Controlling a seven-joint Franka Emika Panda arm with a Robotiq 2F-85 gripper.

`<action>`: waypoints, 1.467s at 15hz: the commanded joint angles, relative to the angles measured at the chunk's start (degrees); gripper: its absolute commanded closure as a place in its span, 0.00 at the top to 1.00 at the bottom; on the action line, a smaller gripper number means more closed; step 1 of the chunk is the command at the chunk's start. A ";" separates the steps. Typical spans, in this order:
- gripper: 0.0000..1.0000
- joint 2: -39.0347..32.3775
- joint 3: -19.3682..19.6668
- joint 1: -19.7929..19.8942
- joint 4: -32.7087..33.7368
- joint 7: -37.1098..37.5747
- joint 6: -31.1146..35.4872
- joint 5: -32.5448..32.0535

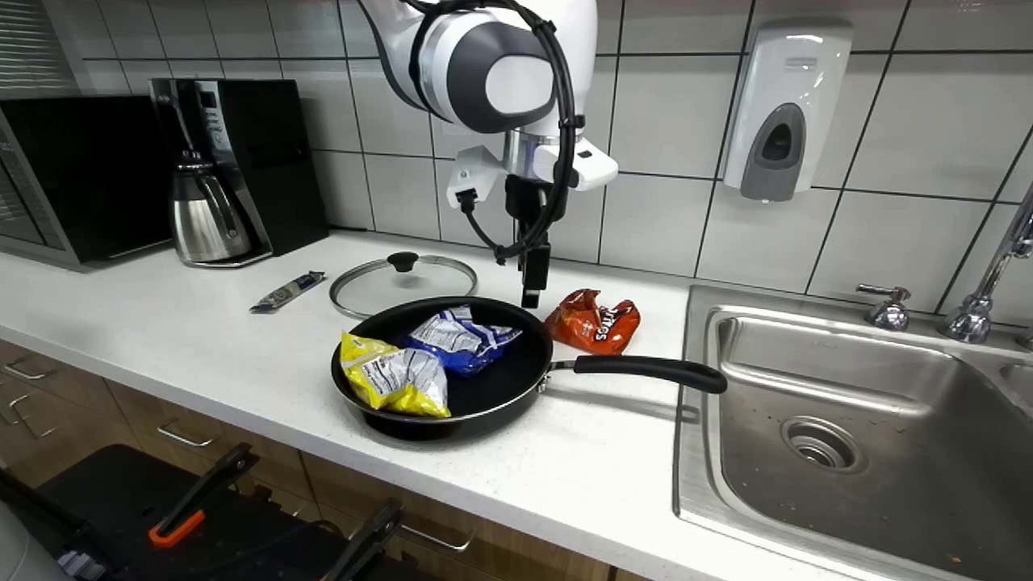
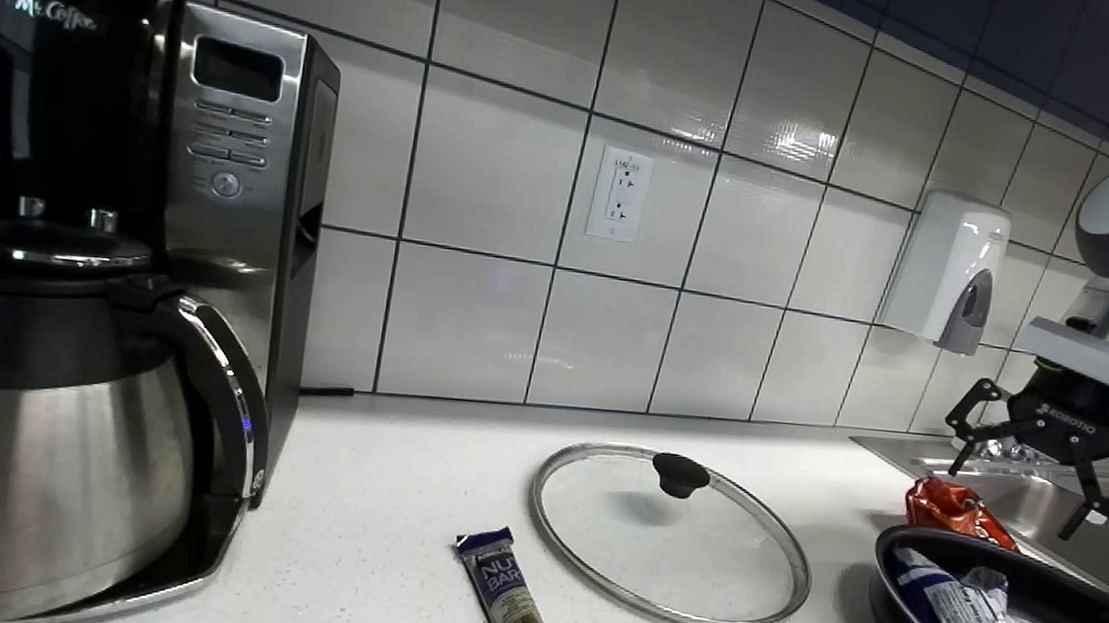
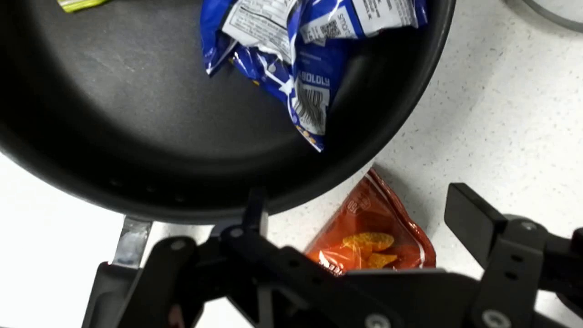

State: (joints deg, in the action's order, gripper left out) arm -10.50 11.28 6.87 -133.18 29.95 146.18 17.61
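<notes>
Wrist view: gripper point(image 3: 360, 214), one; released, fingers point(image 3: 473, 221) spread wide above the counter point(image 3: 501, 114).
Red bag point(image 3: 373, 228), one; crumpled, lying on the counter just beside the pan point(image 3: 173, 105); shows between the fingers and below them, lower part hidden by the gripper.
Both exterior views: gripper pointing down, near the pan's rim and the red bag.
Pan, one; black, on the counter; its handle point(image 1: 650, 369), in an exterior view, points toward the sink point(image 1: 807, 516), tip over the sink's edge.
Blue bag point(image 3: 309, 59), one; crumpled, inside the pan, on the side toward the wall point(image 1: 670, 218).
Yellow bag point(image 1: 395, 379), one; inside the pan, near the blue bag, overlapping the front rim in an exterior view.
Lid point(image 2: 673, 563), one; glass, metal-rimmed, lying on the counter near the pan, black knob point(image 2: 681, 475) uppermost.
Bar point(image 2: 515, 594), one; wrapped, labelled NUT BAR, on the counter near the lid.
Coffee maker point(image 2: 237, 148), one; black and steel, carafe point(image 2: 49, 468) standing on its base.
Outlet point(image 2: 620, 195), one; white, set in the wall.
Dispenser point(image 1: 787, 113), one; white and grey, mounted on the wall near the sink.
Faucet point(image 1: 989, 282), one; chrome, at the sink's rear edge.
</notes>
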 commanded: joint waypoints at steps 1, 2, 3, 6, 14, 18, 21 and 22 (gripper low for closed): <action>1.00 -1.74 0.45 1.69 2.53 -0.74 1.29 1.45; 1.00 -2.31 0.51 2.03 3.07 -1.07 1.83 1.98; 1.00 -3.08 0.51 2.39 3.75 -1.53 2.65 2.55; 1.00 -5.45 0.33 3.12 5.70 -1.86 5.22 4.03; 1.00 -12.17 -0.06 3.88 9.76 -1.44 11.38 6.82; 1.00 -13.98 0.01 4.22 10.73 -1.06 12.06 7.39; 1.00 -15.10 -0.05 4.51 11.18 -0.76 12.30 7.86; 1.00 -15.32 -0.14 4.67 11.26 -0.77 12.39 8.20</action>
State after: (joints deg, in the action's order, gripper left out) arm -24.43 12.08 10.20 -123.55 29.88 158.00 23.97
